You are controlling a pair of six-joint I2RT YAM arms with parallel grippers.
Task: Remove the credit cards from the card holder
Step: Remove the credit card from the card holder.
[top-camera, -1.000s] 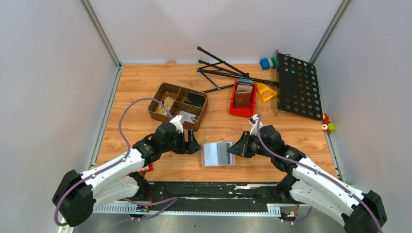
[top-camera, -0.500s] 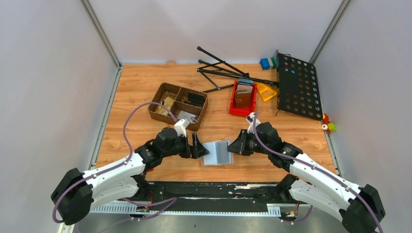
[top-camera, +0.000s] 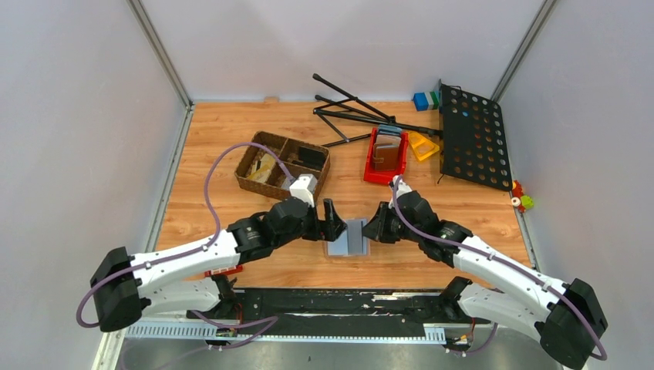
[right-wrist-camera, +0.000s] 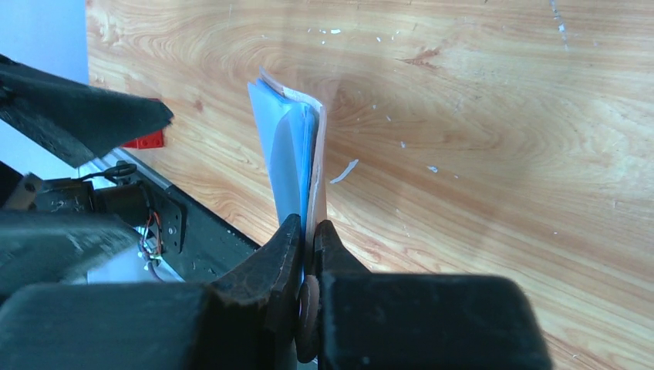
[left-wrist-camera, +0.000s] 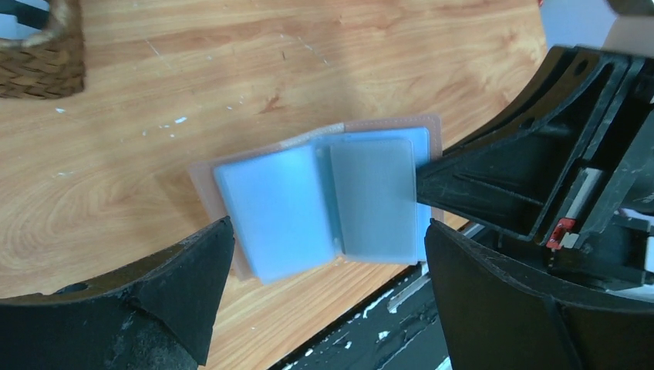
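The small taupe-brown bifold card holder with a pale grey inside is held half open above the light wooden surface, just on the near side of the brown woven basket. It is lifted clear. Its fold points away from the arm bases, so the two leaves are spread left to right between the arms. Its right-hand edge is pinched between the right fingers, which are closed on it. The left fingers are held wide apart with nothing in them, and the raised left leaf is faced by their gap. A thin silvery grey rectangular card is judged to be seated on the right leaf; a black card cannot be made out. The coming move is judged to fall to the left fingers, to be closed on a card edge while the holder is braced from the right.

Beyond the basket and to its right, a red plastic bin, black folded tripod legs and a black perforated metal panel are laid on the same surface, which is enclosed by plain pale grey walls.
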